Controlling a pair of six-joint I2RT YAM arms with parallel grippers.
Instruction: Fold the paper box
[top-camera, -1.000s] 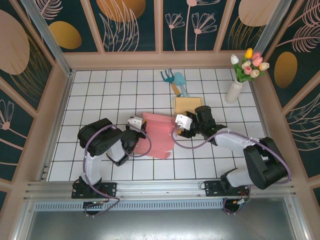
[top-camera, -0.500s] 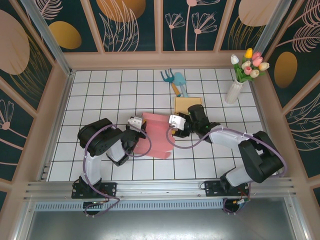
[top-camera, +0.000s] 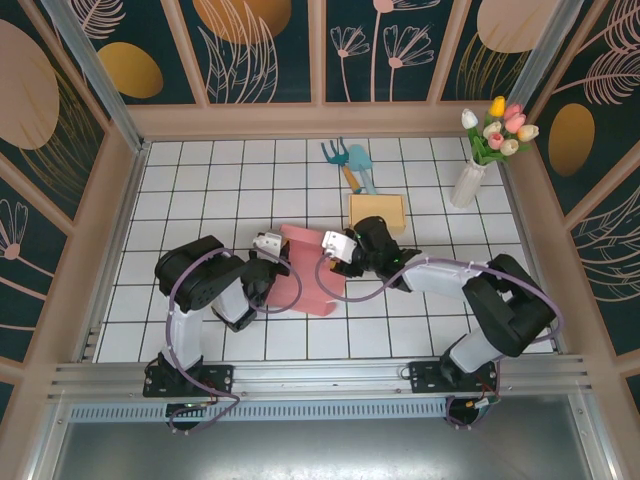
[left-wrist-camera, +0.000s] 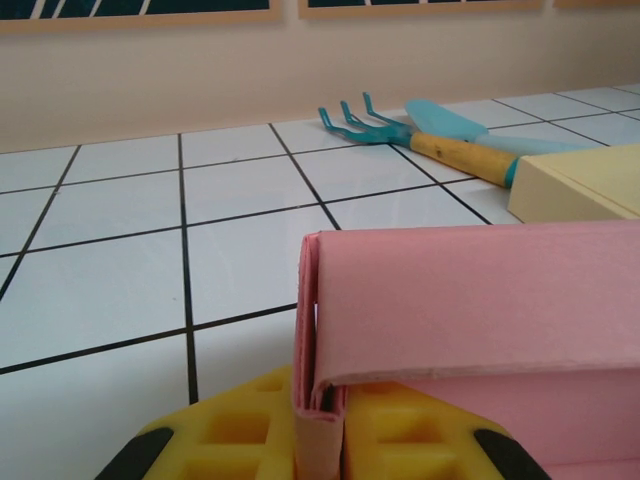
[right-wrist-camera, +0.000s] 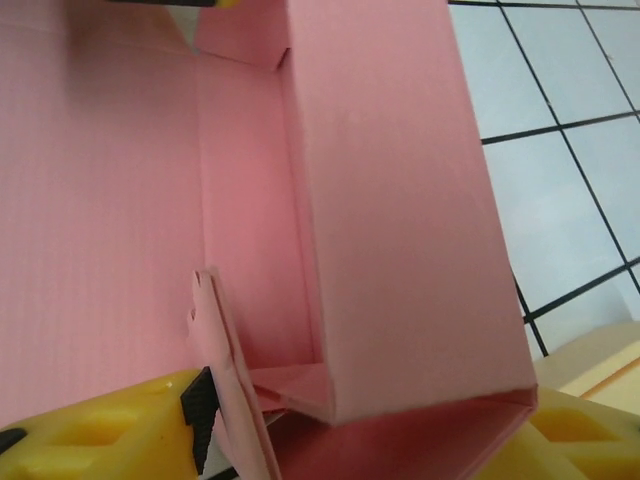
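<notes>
The pink paper box (top-camera: 305, 272) lies part folded on the tiled floor between my two grippers. My left gripper (top-camera: 270, 262) is shut on the box's left edge; in the left wrist view its yellow fingers (left-wrist-camera: 230, 435) pinch a doubled pink wall (left-wrist-camera: 320, 330), with a folded panel (left-wrist-camera: 480, 300) reaching right. My right gripper (top-camera: 336, 254) is at the box's right side. In the right wrist view its jaws stand wide and straddle the box's end, where a raised wall (right-wrist-camera: 400, 200) and a thin flap (right-wrist-camera: 225, 370) lean by the left finger (right-wrist-camera: 90, 430).
A teal rake and trowel (top-camera: 348, 165) lie behind the box, with a flat tan block (top-camera: 377, 210) just behind my right gripper. A white vase of tulips (top-camera: 470, 180) stands at the back right. Wooden walls ring the floor.
My right gripper has moved left, and the box has shifted slightly left. Its jaws have narrowed a little. The left gripper has held still.
</notes>
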